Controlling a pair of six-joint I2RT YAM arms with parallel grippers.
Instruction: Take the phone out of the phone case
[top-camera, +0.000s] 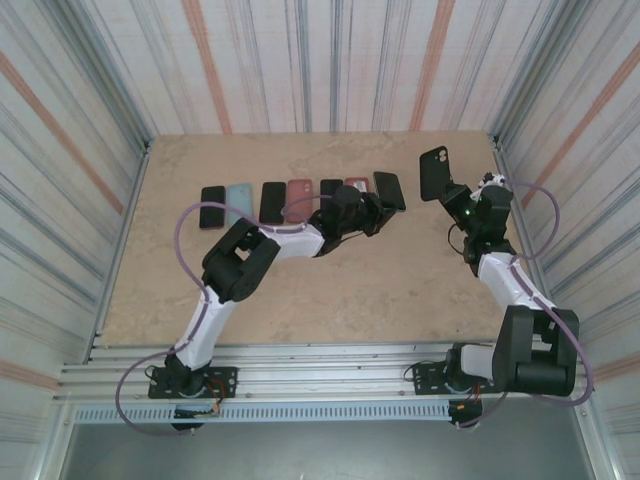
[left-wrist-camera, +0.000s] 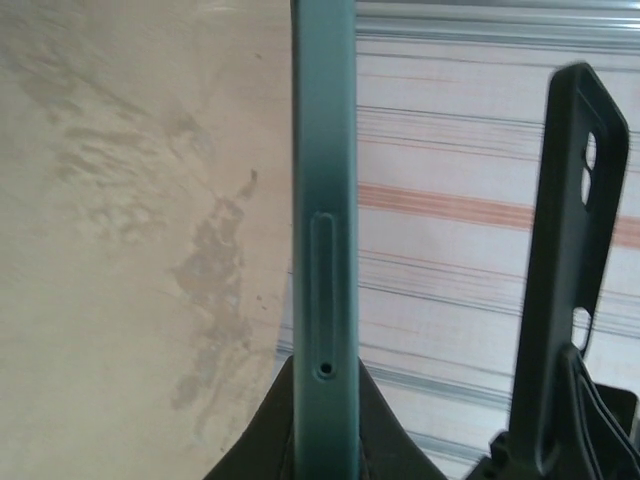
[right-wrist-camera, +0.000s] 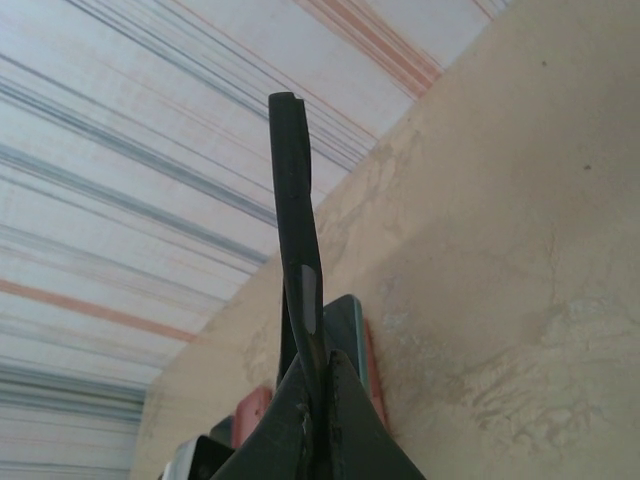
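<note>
Evidently separated: left gripper (top-camera: 376, 207) clamps the phone (left-wrist-camera: 325, 250), right gripper (top-camera: 457, 195) pinches the empty case (top-camera: 435, 172) (far right); next, I'd judge, set both down.

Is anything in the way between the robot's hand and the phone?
Nothing visible. The left hand is shut right on the phone. The case is apart from it, pinched in the right hand, with a bare gap between the two.

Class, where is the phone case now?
The phone case is above the far right of the table in the top view, held by the right gripper, just right of the phone in the left gripper.
</note>
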